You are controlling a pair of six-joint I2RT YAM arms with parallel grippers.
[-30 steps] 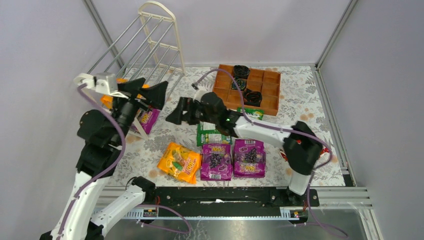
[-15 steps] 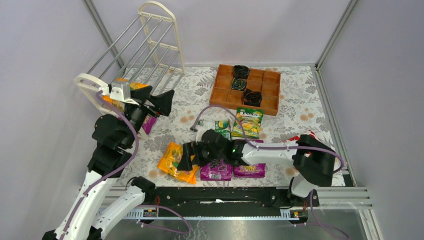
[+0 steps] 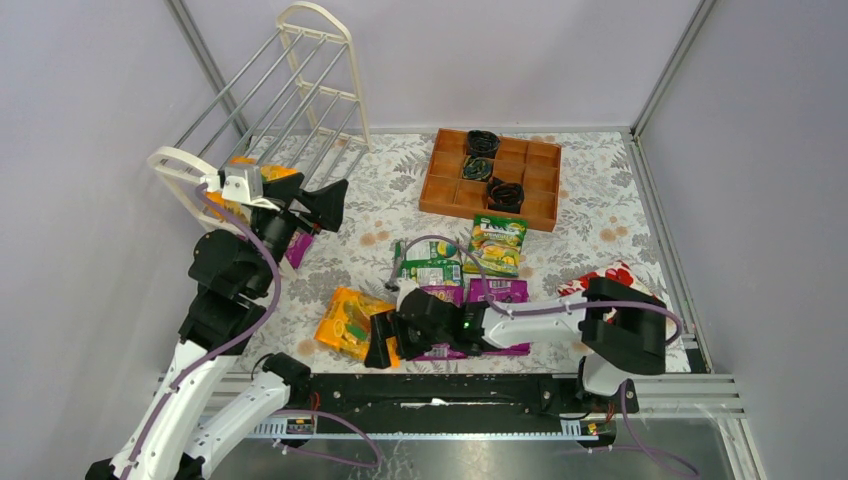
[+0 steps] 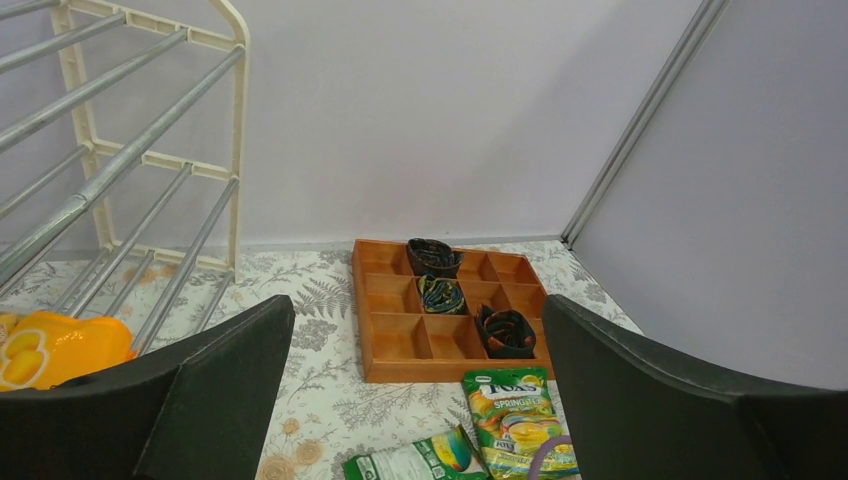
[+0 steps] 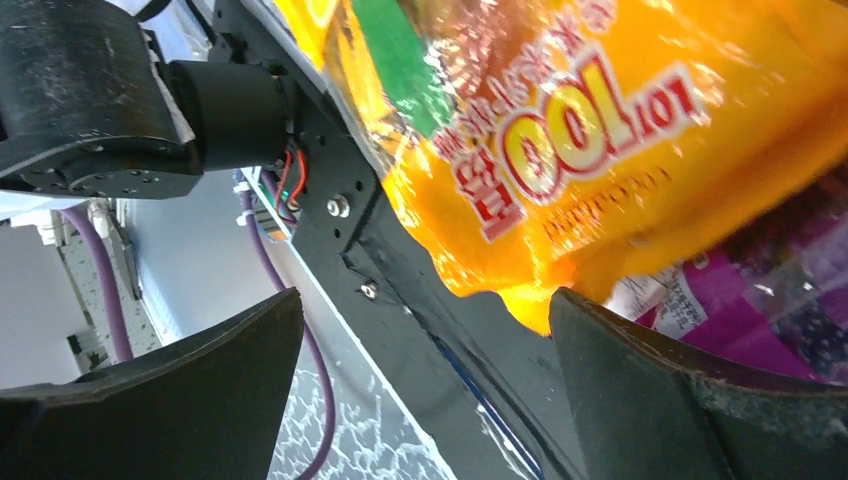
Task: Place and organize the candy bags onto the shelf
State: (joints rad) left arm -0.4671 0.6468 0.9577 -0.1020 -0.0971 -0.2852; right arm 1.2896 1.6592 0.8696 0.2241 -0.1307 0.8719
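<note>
Right gripper (image 5: 425, 310), jaws spread wide and grasping nothing, lies low at 6 o'clock beside an orange candy bag (image 3: 348, 325); in the wrist view the bag's crinkled corner fills the space beyond the fingers, and whether either finger touches the film cannot be told; the right forearm covers most of two purple bags (image 3: 497, 291) at 5 o'clock, their grape print showing only along the far edges; a red-and-white floral package (image 3: 612, 273) at 4 o'clock is half hidden behind the elbow; left gripper (image 4: 415, 330), likewise released and empty, hangs at 9 o'clock by the shelf (image 3: 318, 45), partly blocking its near arched frame; a second orange bag (image 4: 55, 350) rests on the low rods (image 3: 265, 100), cut off by the wrist; a third purple bag (image 3: 298, 246) peeks out at the shelf's foot, on rods or cloth unclear; two green bags (image 3: 495, 243) lie mid-table, just short of the wooden tray (image 3: 540, 195) at 1 o'clock, black coils (image 3: 482, 142) in three compartments; the orange candy bag sits close to the table's near edge, just beside the black, screw-studded base rail (image 5: 400, 260); patterned tablecloth (image 3: 390, 180) shows between shelf and tray; bags glossy film, frames cream, rods silver metal, tray orange-brown wood
</note>
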